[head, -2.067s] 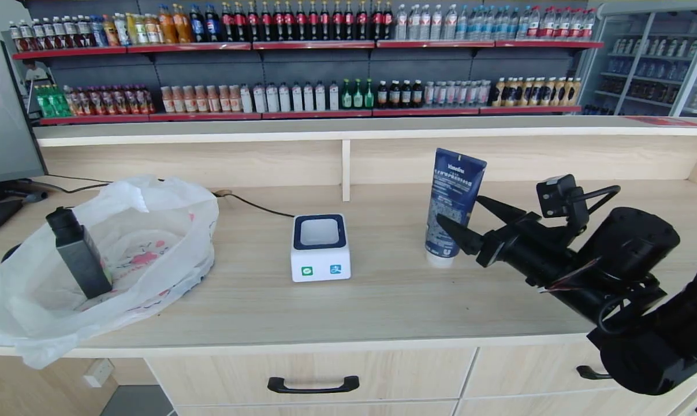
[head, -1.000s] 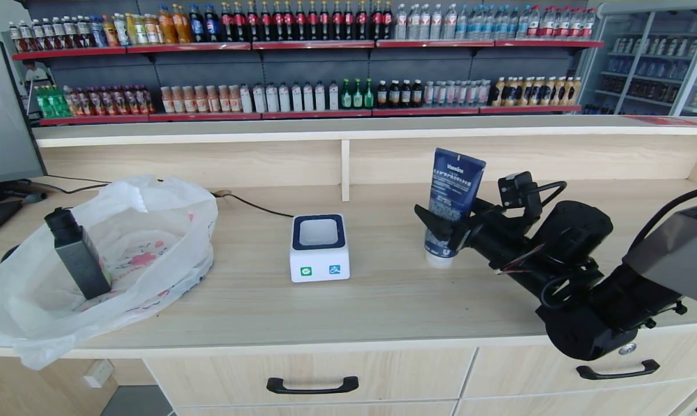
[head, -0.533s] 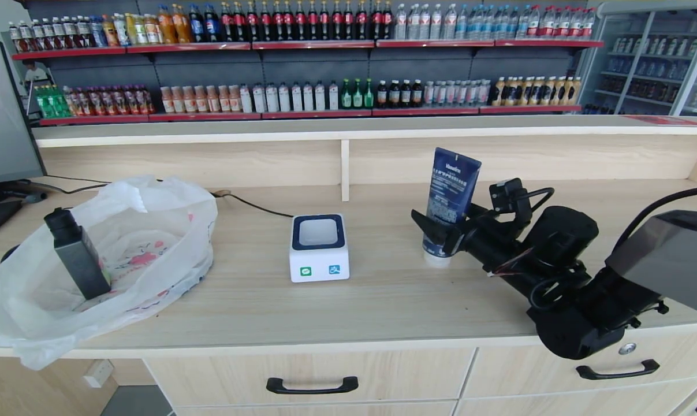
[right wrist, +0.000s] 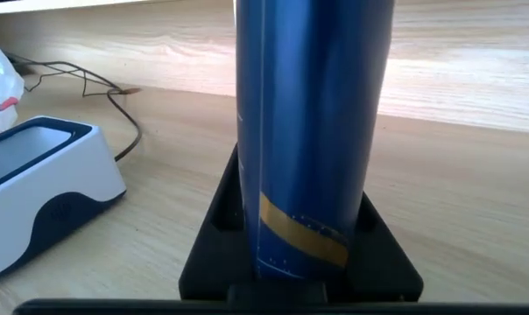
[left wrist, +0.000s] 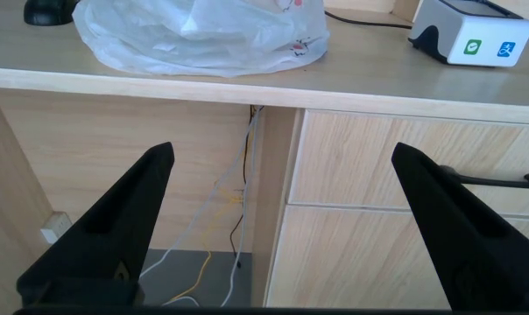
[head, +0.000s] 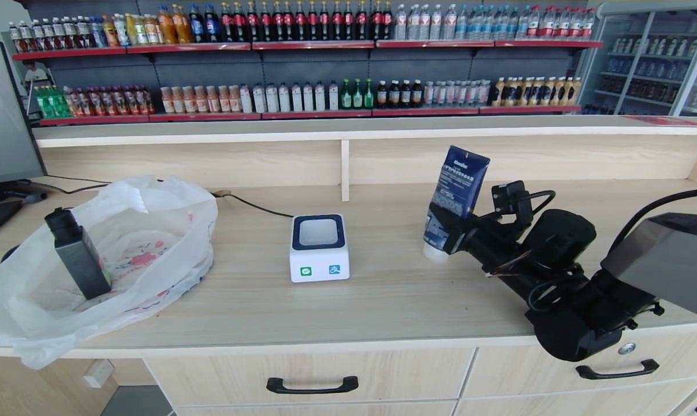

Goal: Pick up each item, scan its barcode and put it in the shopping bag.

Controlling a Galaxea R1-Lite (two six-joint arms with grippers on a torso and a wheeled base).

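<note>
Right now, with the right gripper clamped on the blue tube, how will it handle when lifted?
The blue tube is probably soft-walled, so it may dent in the right gripper. Tall, gripped low and leaning, it could swing. Its glossy skin may slip.

One blue tube [head: 457, 193], one white scanner [head: 319, 247], one plastic shopping bag [head: 157, 231] and one dark bottle [head: 78, 254] are counted at the desk [head: 383, 300]. Two red shelves [head: 313, 44] lined with drinks bottles [head: 302, 95] are seen at the far side, and one glass-fronted cooler [head: 648, 63] at the far right.
</note>
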